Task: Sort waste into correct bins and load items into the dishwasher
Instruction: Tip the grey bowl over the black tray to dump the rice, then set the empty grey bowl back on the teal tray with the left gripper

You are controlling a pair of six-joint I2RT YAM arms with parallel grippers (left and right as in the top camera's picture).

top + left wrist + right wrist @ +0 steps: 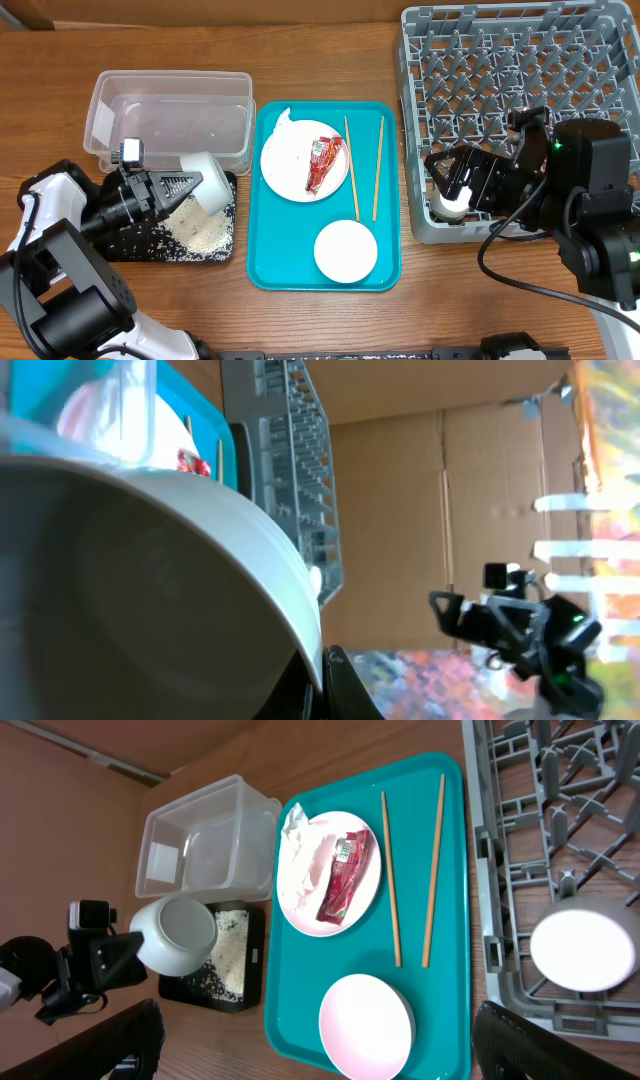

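A smooth pale bowl (207, 180) lay tipped over the shallow black tray (135, 250), which was speckled with loose white rice (205, 232). The left fingers (172, 187) were clamped on it. The right fingers (118, 1038) stood wide above a small round cup (583, 948) in the grey latticed rack (520, 780).

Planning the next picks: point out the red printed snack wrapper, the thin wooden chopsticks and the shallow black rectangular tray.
Red printed snack wrapper (323, 162), overhead view, its middle.
Thin wooden chopsticks (378, 168), overhead view, middle of one stick.
Shallow black rectangular tray (140, 255), overhead view, bare near rim.
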